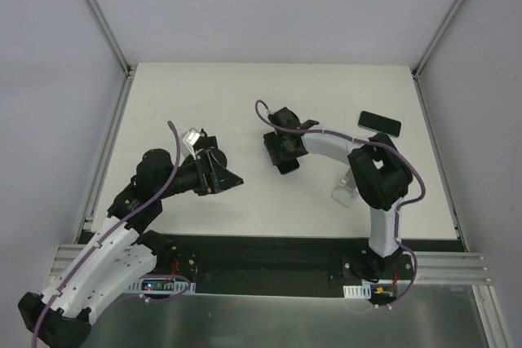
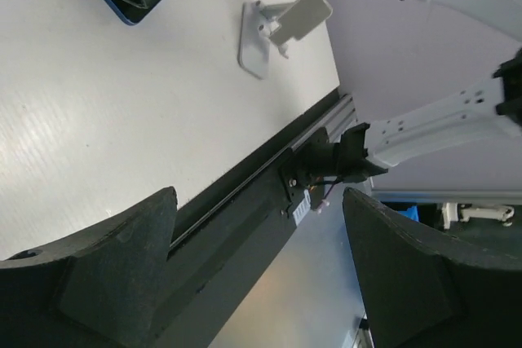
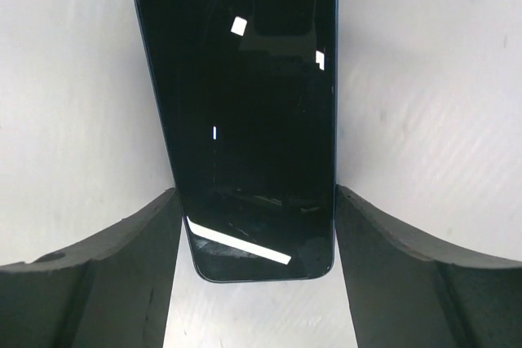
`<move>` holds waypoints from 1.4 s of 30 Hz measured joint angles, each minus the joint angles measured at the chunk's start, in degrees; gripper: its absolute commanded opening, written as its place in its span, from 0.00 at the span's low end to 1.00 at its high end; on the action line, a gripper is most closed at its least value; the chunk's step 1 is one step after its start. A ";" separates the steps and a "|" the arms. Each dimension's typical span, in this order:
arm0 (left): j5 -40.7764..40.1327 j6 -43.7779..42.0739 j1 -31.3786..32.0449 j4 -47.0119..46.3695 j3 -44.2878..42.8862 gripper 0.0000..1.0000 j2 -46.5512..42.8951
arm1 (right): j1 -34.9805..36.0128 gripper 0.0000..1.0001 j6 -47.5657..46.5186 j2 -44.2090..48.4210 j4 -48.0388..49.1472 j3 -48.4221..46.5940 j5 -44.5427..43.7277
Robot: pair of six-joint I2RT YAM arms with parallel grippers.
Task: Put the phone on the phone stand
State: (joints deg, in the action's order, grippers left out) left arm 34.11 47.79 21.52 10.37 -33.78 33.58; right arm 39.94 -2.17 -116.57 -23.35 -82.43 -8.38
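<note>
Screening phone stand, seemingly: right arm

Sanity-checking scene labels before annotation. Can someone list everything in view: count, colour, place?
phone: 1, black screen with blue edge, flat on the table between the right hand's fingers
black slab: 1, phone-like, far right of the table, apart from both arms
phone stand: 1, white, near the table's front edge beside the right arm, nothing on it
table: 1, white
left hand: 1, black, open, holding nothing, over the left part of the table
right hand: 1, black, open, fingers either side of the phone
</note>
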 measured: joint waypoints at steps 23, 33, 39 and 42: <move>-26.93 13.38 20.96 -9.33 10.91 0.77 9.01 | -1.22 0.01 18.56 29.62 45.31 49.48 16.65; -35.95 28.04 26.16 -10.67 10.10 0.91 30.01 | -1.33 0.01 25.73 29.09 57.81 55.71 25.27; -39.63 30.27 26.58 -13.51 7.32 0.99 35.26 | 0.17 0.01 26.95 31.95 60.04 59.78 26.29; -40.37 30.40 26.88 -15.30 5.53 0.99 37.99 | 1.70 0.01 27.04 32.65 60.74 60.85 26.40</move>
State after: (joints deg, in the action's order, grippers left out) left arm -6.26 78.19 48.40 -4.93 -28.25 71.57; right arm 41.65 24.86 -83.92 37.39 -21.58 18.02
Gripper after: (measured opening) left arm 0.990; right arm 0.703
